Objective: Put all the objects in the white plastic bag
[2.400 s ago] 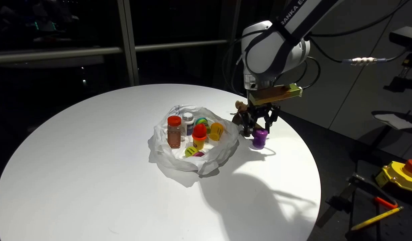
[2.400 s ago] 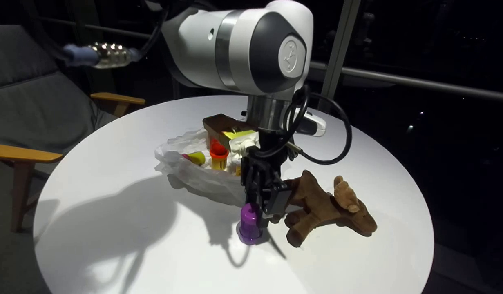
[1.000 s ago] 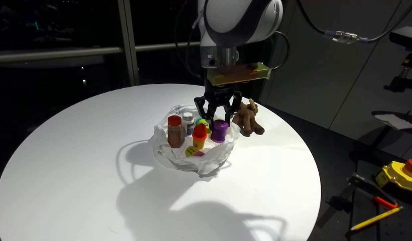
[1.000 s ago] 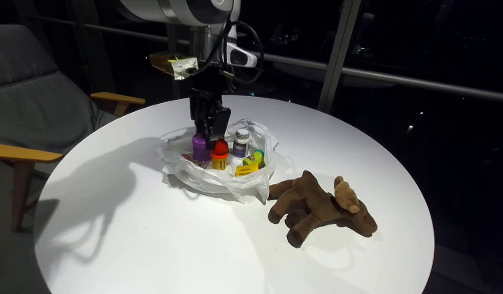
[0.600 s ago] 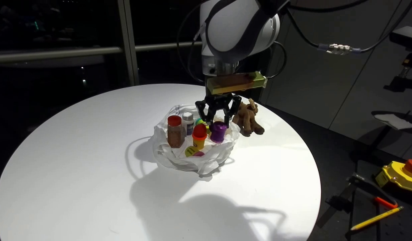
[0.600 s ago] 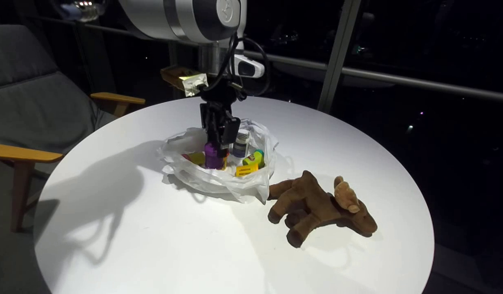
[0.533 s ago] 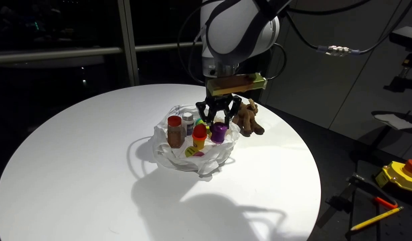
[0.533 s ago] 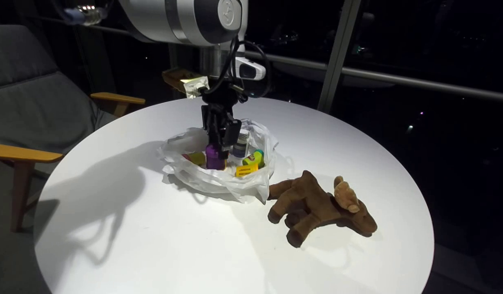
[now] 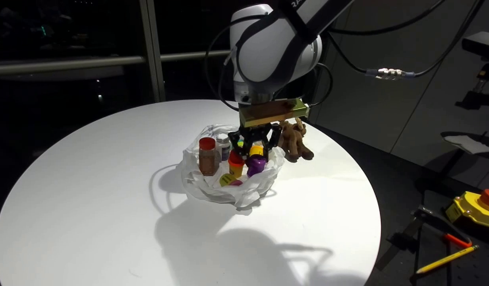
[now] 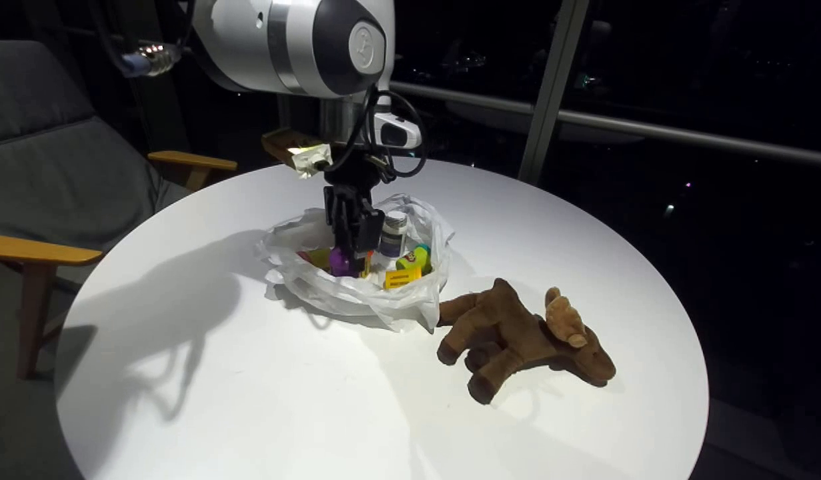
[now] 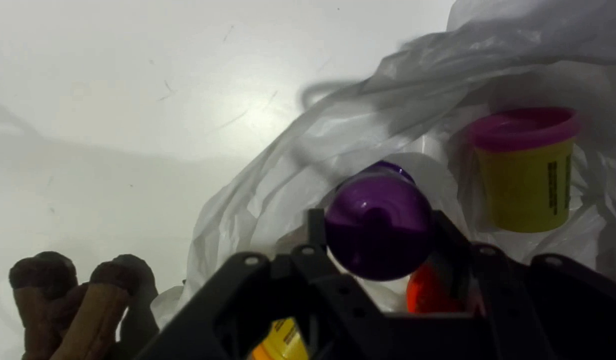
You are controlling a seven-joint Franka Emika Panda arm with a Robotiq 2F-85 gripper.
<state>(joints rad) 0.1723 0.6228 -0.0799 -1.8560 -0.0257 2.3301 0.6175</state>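
Note:
My gripper [image 11: 378, 225] is shut on a purple container [image 11: 375, 200], one finger against each side of it. Both are down inside the wrinkled white plastic bag [image 9: 244, 197], near its wall. Around them in the bag are a red-capped jar [image 9: 207, 158], a white bottle [image 10: 393, 235], a red-topped yellow tub [image 9: 235, 169], a yellow tub with a pink lid [image 11: 530, 175], a green tub [image 10: 415, 257] and another yellow tub [image 10: 403, 278]. Whether the purple container touches the bag's bottom is hidden. The brown plush animal [image 10: 510, 333] lies on the table outside the bag.
A round white table [image 9: 101, 198] carries the bag and the plush, which lies close to the bag's rim. A grey chair with wooden arms [image 10: 43, 250] stands beyond the table. Off the table edge are a yellow box with a red button [image 9: 476, 208] and a pencil [image 9: 447, 259].
Held in my gripper, the purple container has gone from the table beside the plush to over the bag, then down into it. In the last half second it has sunk a little lower.

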